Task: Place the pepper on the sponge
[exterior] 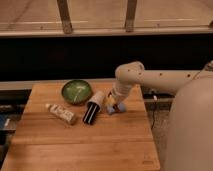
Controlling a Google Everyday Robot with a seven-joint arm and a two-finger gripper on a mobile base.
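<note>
The light blue sponge (110,109) lies on the wooden table (75,145), just right of the black-and-cream cylinder, and is partly covered by my arm. My gripper (115,103) hangs straight down over the sponge, well above its top. A small dark reddish bit, the pepper (121,106), shows at the gripper's lower end above the sponge's right part. Whether it is held or resting there I cannot tell.
A black-and-cream cylinder (93,107) lies left of the sponge, almost touching it. A green bowl (76,91) stands at the back left. A white patterned tube (60,113) lies in front of the bowl. The table's right edge runs close to the sponge.
</note>
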